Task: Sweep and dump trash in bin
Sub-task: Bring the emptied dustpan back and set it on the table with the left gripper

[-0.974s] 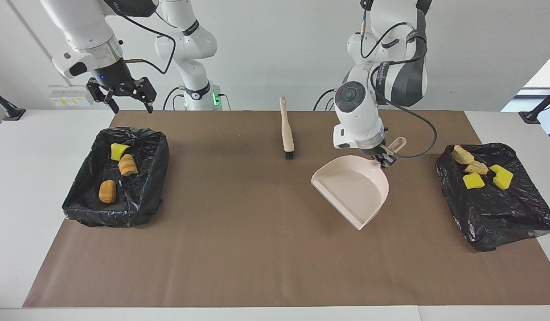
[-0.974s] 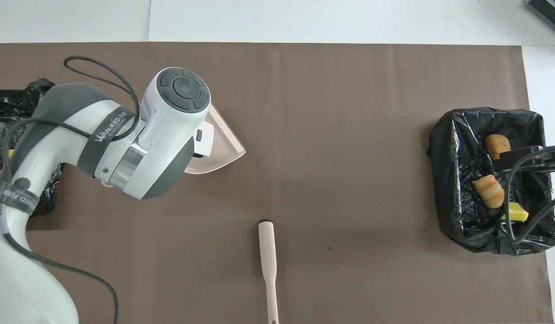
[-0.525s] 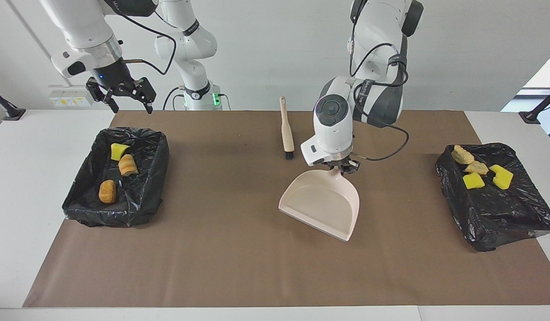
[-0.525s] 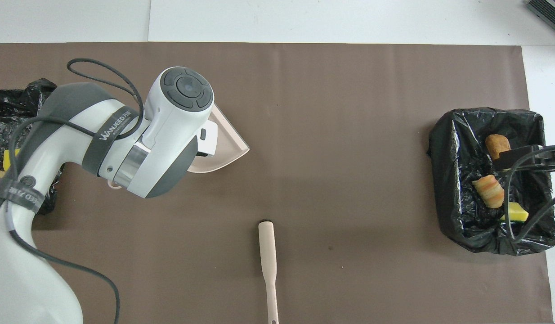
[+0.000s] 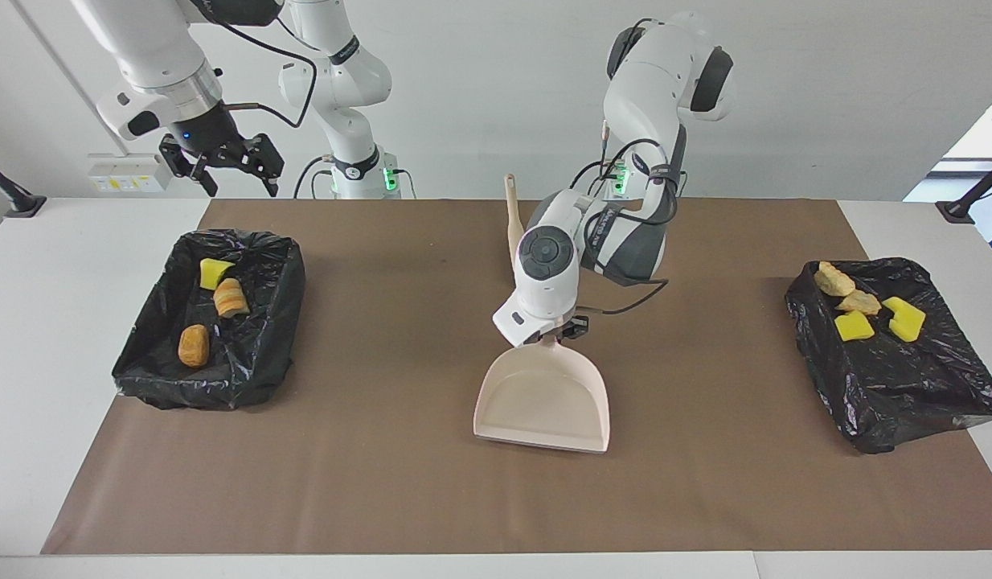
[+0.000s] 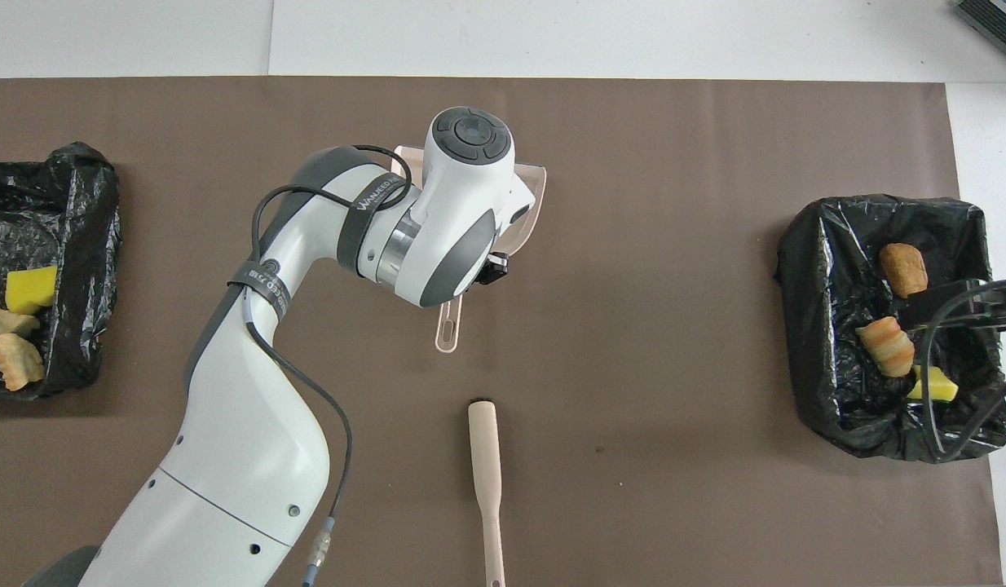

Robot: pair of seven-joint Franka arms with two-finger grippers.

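While left gripper [image 5: 562, 331] clamps dustpan [image 5: 544, 398] handle mid-mat, right gripper [image 5: 227, 165] hangs open over bin [image 5: 255, 338].

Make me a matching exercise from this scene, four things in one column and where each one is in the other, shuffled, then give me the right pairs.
Things:
1. dustpan
2. brush
3. right hand
4. two yellow sponge wedges

Places or states:
A. open, up in the air above the bin at the right arm's end of the table
B. lying on the brown mat, nearer to the robots than the dustpan
C. held by its handle in the shut left hand, mid-table
D. on the black bag at the left arm's end of the table

Pairs: 1-C, 2-B, 3-A, 4-D
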